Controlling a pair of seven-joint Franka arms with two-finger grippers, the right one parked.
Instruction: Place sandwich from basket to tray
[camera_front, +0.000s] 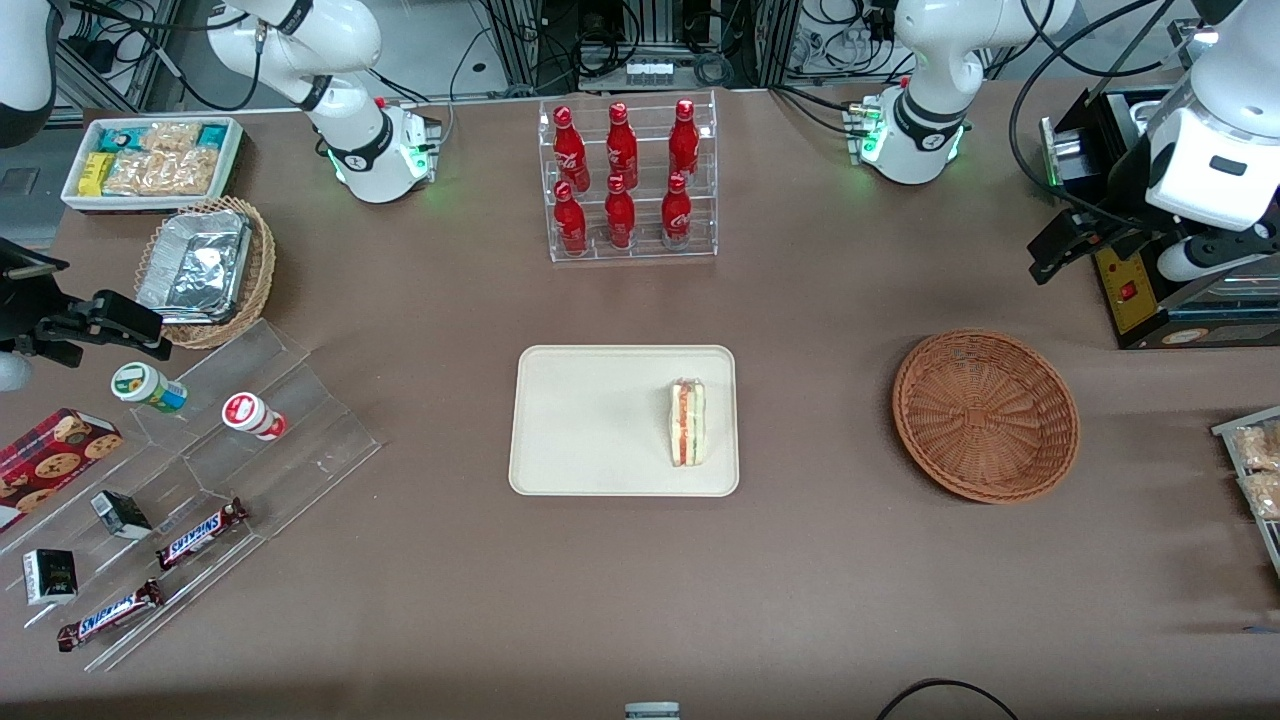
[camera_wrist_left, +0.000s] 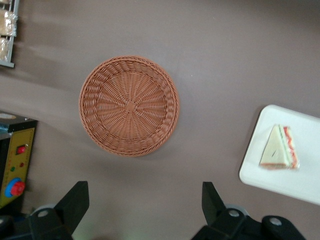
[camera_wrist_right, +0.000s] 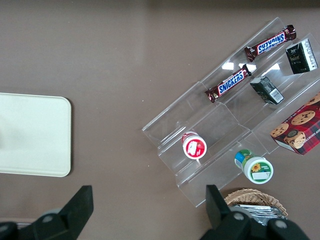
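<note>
Sandwich (camera_front: 687, 422) lies on my tray (camera_front: 590, 420), at its edge nearest the basket (camera_front: 985, 415); my gripper (camera_wrist_left: 145, 202), spread wide and holding nothing, hangs at the basket's one o'clock.

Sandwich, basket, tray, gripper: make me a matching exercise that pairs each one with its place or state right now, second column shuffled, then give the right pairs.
Column one:
1. sandwich
2. basket
3. tray
4. gripper

Column two:
A. open, raised above the table near the basket
B. holds nothing, toward the working arm's end of the table
C. lies on the tray, at the end nearest the basket
D. flat on the table, nearer the front camera than the bottle rack

Pairs: 1-C, 2-B, 3-D, 4-A
</note>
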